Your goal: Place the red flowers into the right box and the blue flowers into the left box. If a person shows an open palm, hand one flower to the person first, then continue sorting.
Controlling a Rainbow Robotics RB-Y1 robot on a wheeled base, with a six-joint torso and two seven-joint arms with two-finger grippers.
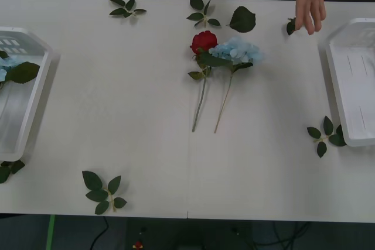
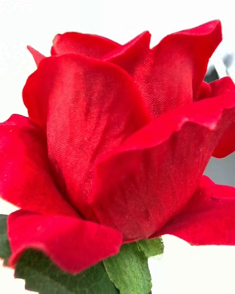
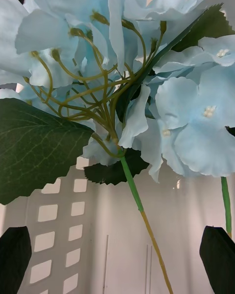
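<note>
Red fabric rose (image 1: 204, 41), one, mid-table, touching one pale-blue petal cluster (image 1: 237, 50) at its three o'clock. Two blue clusters (image 1: 8, 64) in slotted white left tray (image 1: 35, 106). Ribbed white right tray (image 1: 338, 80). Bare hand (image 1: 310, 1) between one and two o'clock. Left gripper (image 3: 117, 257) fingers spread, holding nothing; right gripper shut.

The table (image 1: 146, 86) is white. On it lie a deep red rose (image 1: 203, 41) with a green stem and a pale sky-blue flower (image 1: 237, 51) with dark green leaves. Loose leaf sprigs (image 1: 104, 191) around them are dark green. The left box (image 1: 29, 103) is white and holds pale blue petals and a green leaf. The right box (image 1: 354, 86) is white with faint lines inside. Seen close, another blue flower (image 3: 147, 78) has small white dots in its petals, and the left gripper's fingers (image 3: 14, 259) are black.
</note>
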